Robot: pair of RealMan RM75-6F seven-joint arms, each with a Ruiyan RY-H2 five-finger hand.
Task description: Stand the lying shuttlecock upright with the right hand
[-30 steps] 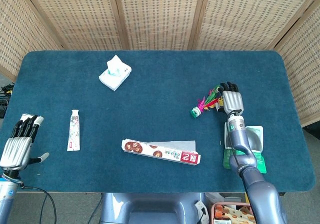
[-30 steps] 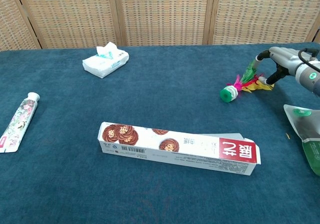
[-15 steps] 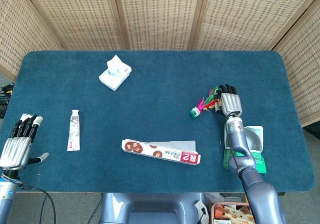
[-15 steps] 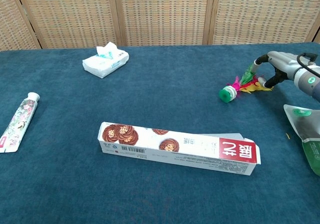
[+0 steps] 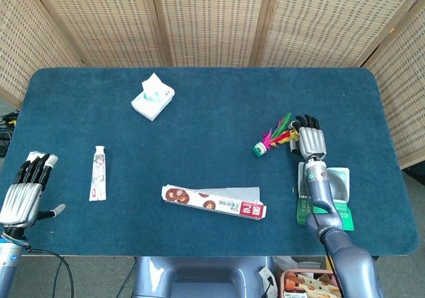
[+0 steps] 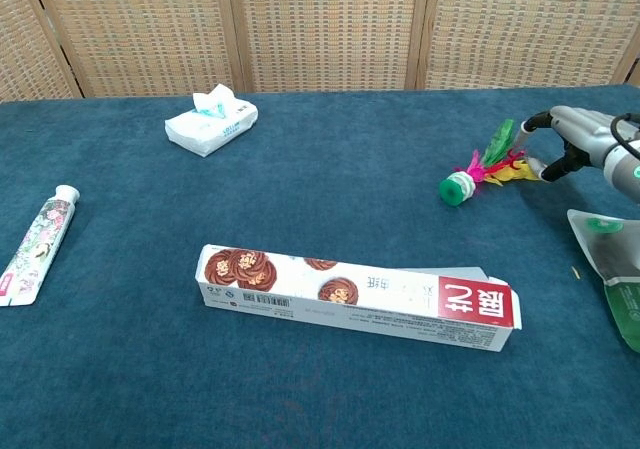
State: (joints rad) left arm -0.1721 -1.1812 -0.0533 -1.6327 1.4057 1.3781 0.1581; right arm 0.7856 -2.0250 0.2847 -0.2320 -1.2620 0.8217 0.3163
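The shuttlecock [image 5: 271, 139] lies on its side on the blue table [image 5: 199, 132], green cap toward the left and coloured feathers pointing right. In the chest view the shuttlecock [image 6: 484, 170] is at the right. My right hand [image 5: 309, 139] hovers just right of the feathers, fingers apart and curved, holding nothing; the chest view shows the right hand [image 6: 580, 137] with a fingertip close to the green feather. My left hand [image 5: 26, 188] hovers at the table's near left edge, fingers extended and empty.
A tissue pack [image 5: 153, 97] sits at the back left. A toothpaste tube [image 5: 98, 173] lies on the left. A long baking-paper box [image 5: 214, 202] lies in the front middle. A green-and-white pouch [image 5: 334, 196] lies under my right forearm.
My right hand has drawn back slightly to the right, still close to the feathers. The shuttlecock still lies on its side in the same place. The left hand has not moved.
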